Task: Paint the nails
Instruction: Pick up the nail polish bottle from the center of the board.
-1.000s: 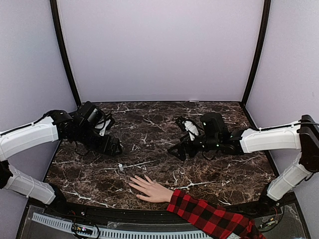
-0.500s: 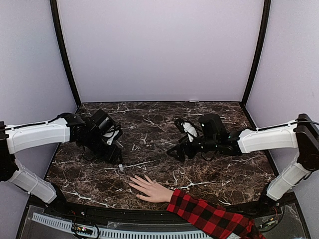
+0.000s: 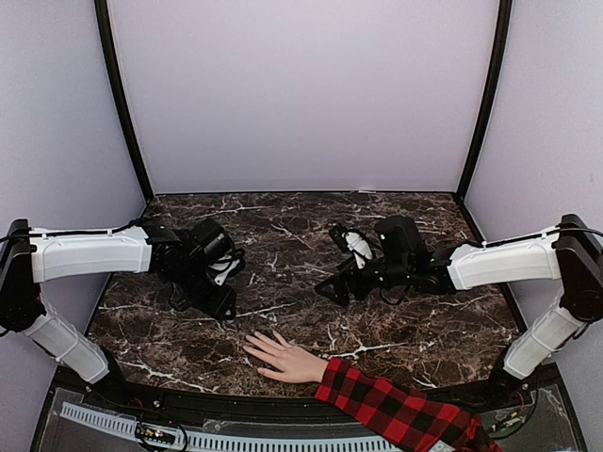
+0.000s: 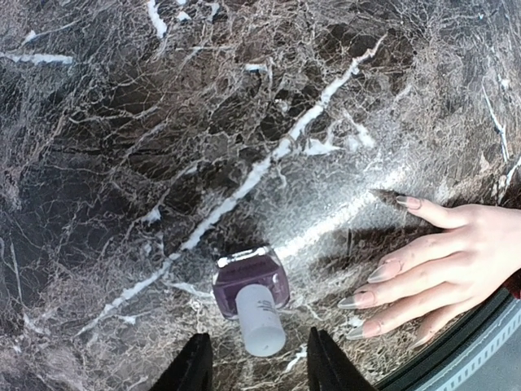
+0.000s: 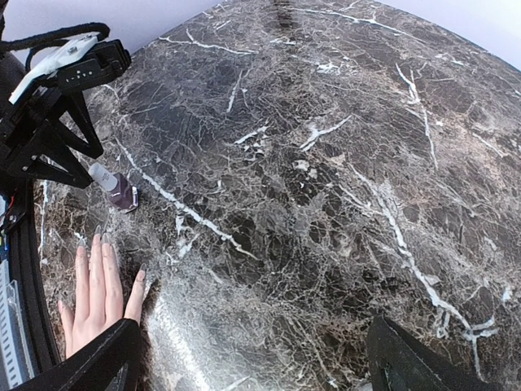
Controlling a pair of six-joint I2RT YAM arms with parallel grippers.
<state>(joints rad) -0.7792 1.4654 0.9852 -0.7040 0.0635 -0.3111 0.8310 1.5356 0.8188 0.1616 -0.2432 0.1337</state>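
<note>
A pale hand [image 3: 283,359] with a red-and-black plaid sleeve [image 3: 396,410] lies flat near the table's front edge, fingers spread. Its nails [image 4: 383,272] are long, pointed and look clear or pale grey. A small purple polish bottle [image 4: 250,283] with a white cap [image 4: 261,321] stands just left of the fingertips. My left gripper [image 4: 257,371] hangs over the bottle, jaws apart on either side of the cap with a gap on each side. The top view hides the bottle under the left gripper [image 3: 222,303]. My right gripper [image 3: 335,282] hovers open and empty over mid-table.
The dark marble tabletop [image 3: 415,320] is enclosed by lavender walls. The hand's thumb [image 5: 138,289] points to the left. A black rail [image 3: 188,400] runs along the near edge.
My left arm has swung right and forward, coming down over the polish bottle, and its jaws have narrowed around the cap. The right arm and the hand have hardly moved.
</note>
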